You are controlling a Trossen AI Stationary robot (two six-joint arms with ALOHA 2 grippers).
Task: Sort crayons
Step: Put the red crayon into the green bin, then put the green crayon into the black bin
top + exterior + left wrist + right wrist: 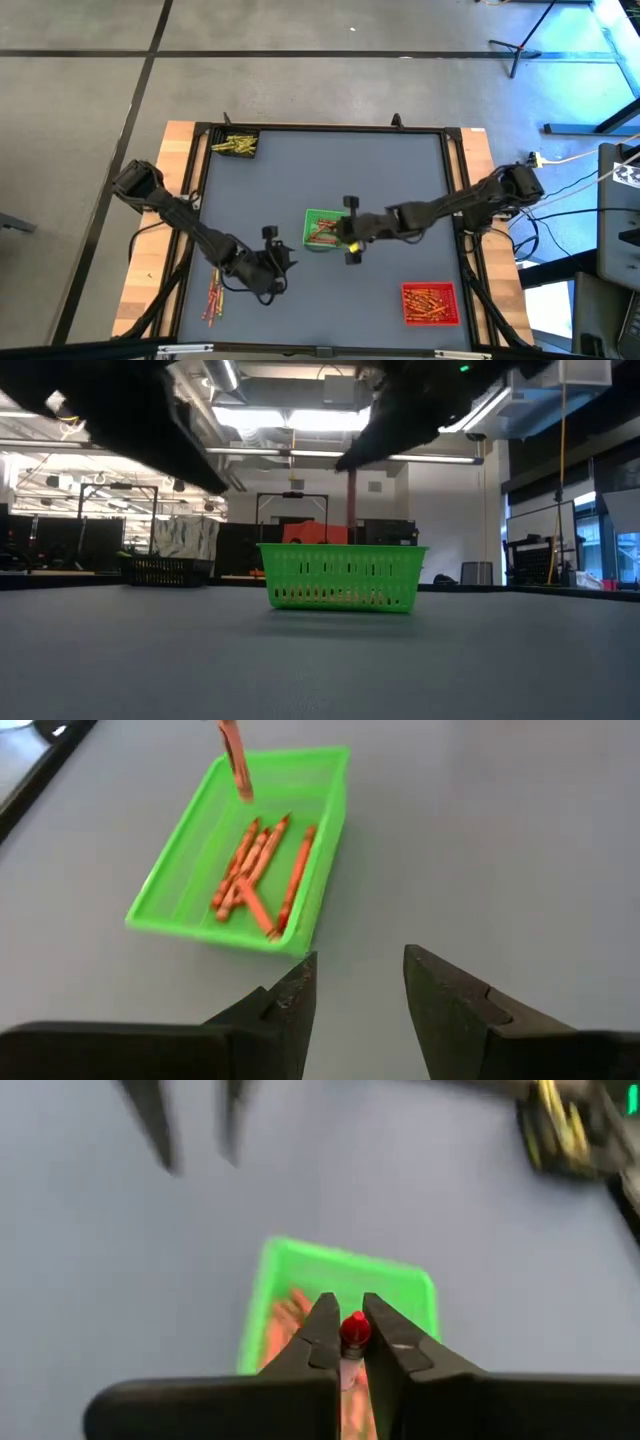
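Note:
A green tray sits mid-table with several orange-red crayons lying flat in it. My right gripper hovers over the tray, shut on one red-orange crayon, which hangs above the tray's middle. My left gripper is open and holds nothing. It is on the near-left side of the tray, pointing at it from a short way off. Its fingers also show blurred in the right wrist view. My right gripper pinches the crayon between its two fingertips near the crayon's upper end, which pokes up between them. The fingers slant down from the table's right side. The crayon hangs below them, nearly upright, clear of the tray and of the crayons in it.
Loose red and orange crayons lie on the mat by the near left edge. A red tray with crayons stands at the near right. A black tray with yellow crayons is at the far left corner. A raised frame borders the mat.

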